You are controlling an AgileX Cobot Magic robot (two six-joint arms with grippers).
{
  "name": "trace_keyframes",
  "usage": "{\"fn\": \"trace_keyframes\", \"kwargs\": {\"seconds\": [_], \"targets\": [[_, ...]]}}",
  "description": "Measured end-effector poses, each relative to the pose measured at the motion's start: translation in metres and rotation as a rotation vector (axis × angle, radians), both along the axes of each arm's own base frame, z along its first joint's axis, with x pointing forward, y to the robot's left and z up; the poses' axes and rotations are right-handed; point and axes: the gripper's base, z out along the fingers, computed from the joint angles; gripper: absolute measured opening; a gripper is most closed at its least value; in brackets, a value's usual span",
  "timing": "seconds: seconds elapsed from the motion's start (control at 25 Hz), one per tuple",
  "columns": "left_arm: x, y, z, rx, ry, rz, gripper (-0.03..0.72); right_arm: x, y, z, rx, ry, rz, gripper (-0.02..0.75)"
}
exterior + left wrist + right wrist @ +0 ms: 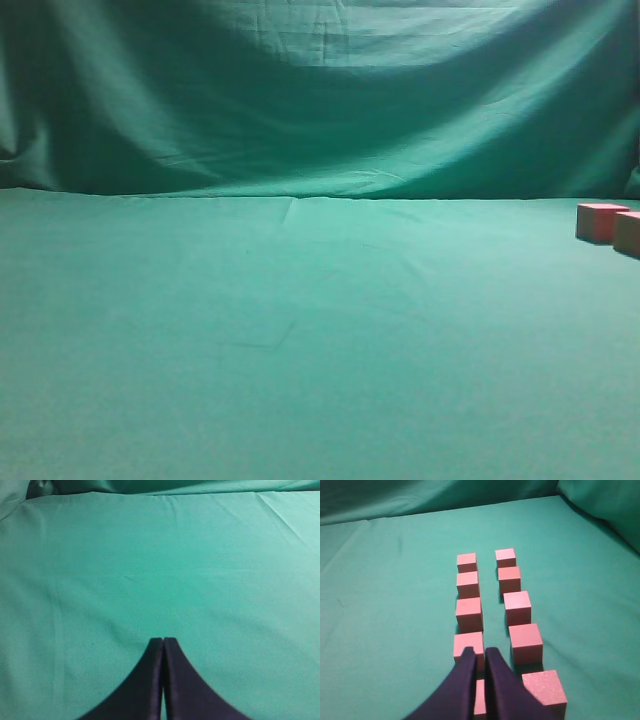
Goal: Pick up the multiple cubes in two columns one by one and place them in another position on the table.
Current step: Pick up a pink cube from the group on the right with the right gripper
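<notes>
The right gripper (480, 652) hangs low over the cubes (492, 625) with its dark fingers (465, 680) drawn nearly together, only a thin slit between them, and nothing pinched in that slit. Its tips sit over the near edge of the fourth cube (468, 646) of the left-hand column, at 12 o'clock from the wrist. It seems to be lined up along that column ready for a first pick, though the fingers would have to spread before they could straddle a block.

Outward from there, the cubes stand in two columns running from 6 o'clock to 12 o'clock in the right wrist view, five to a column as far as I can tell; the nearest left one is mostly hidden behind the fingers. The long axis of each column points away from the wrist toward the draped backdrop (435, 500), and a narrow lane of bare cloth separates the two. Every block rests flat on a face, edges roughly square with the column line, neighbours close but mostly apart. That tidy spacing leaves room for fingers to drop on either side of a single block.

The left gripper (163, 641) is clenched, its fingertips touching, holding nothing, above bare green bench (150, 570).

In the exterior view only two cubes show, at 3 o'clock by the frame edge; neither arm appears there.
</notes>
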Motion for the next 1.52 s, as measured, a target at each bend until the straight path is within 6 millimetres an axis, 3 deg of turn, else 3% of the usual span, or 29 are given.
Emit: {"fn": "trace_keyframes", "kwargs": {"seconds": [1.36,1.52], "targets": [[0.000,0.000,0.000,0.000,0.000,0.000,0.000,0.001,-0.002,0.002,-0.047,-0.032,-0.011,0.050],[0.000,0.000,0.000,0.000,0.000,0.000,0.000,0.003,0.000,0.011,0.108,-0.109,-0.027,0.050]]}}
